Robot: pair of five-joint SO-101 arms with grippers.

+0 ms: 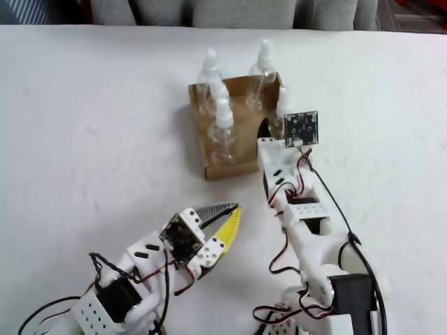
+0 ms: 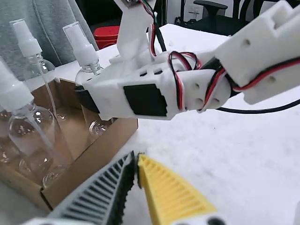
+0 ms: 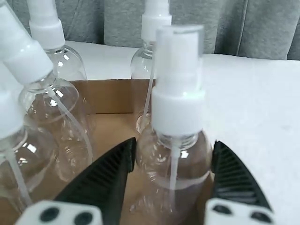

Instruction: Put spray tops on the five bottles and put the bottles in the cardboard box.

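Observation:
The cardboard box (image 1: 241,164) stands at the table's middle with several clear bottles in it, each with a white spray top. My right gripper (image 1: 274,127) is at the box's right side, shut on the bottle (image 3: 174,154) that stands upright in that corner of the box (image 3: 112,96); its black fingers (image 3: 110,173) press the bottle's belly from both sides. The other bottles (image 3: 51,93) stand behind and beside it. My left gripper (image 1: 229,215) lies low on the table in front of the box, shut and empty, its grey and yellow fingertips (image 2: 140,164) touching.
The right arm (image 2: 154,93) crosses in front of the left wrist camera, beside the box's near corner (image 2: 98,150). The white table (image 1: 84,125) is bare to the left and right of the box. Grey chairs (image 1: 230,10) stand beyond the far edge.

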